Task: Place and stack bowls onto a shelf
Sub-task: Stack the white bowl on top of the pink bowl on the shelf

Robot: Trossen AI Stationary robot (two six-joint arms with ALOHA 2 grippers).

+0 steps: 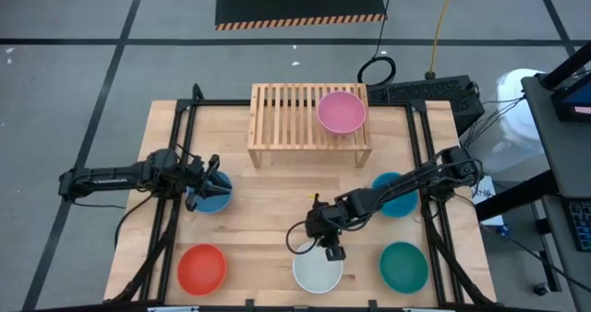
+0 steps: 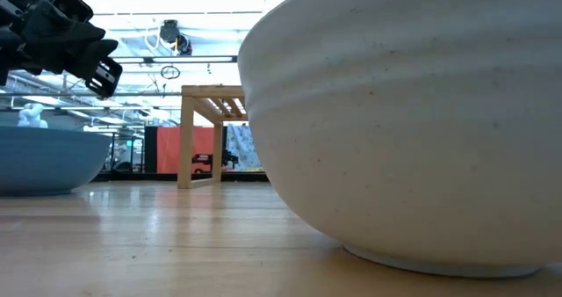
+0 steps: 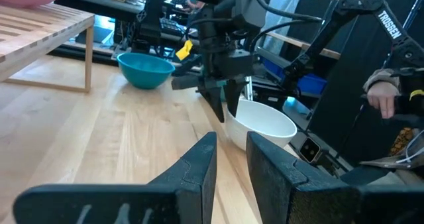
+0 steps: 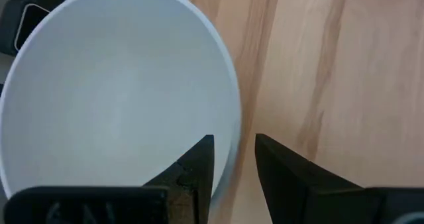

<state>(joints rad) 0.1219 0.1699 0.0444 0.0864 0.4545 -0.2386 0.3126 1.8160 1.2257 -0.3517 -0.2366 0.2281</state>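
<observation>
The white bowl (image 1: 318, 270) rests on its base near the table's front edge, and it fills the low view (image 2: 404, 121). My right gripper (image 4: 233, 141) slants down over the bowl's far rim, open, with one finger over the inside and one outside. On the slatted wooden shelf (image 1: 295, 127) at the far side sits a pink bowl (image 1: 341, 112). My left gripper (image 3: 230, 139) is open and level. It hangs just above a blue bowl (image 1: 211, 198) at the left. My right gripper stands astride the white bowl's far rim (image 4: 233, 111), coming from above at a slant. The rim lies in the gap between the fingers. I cannot tell whether either finger touches it. The bowl sits upright on the table.
A red bowl (image 1: 201, 268) sits front left and a teal green bowl (image 1: 404, 266) front right. A second blue bowl (image 1: 395, 197) lies under my right arm. A person's hand (image 3: 381, 98) shows beyond the table's right side. Bare wood lies between shelf and bowls.
</observation>
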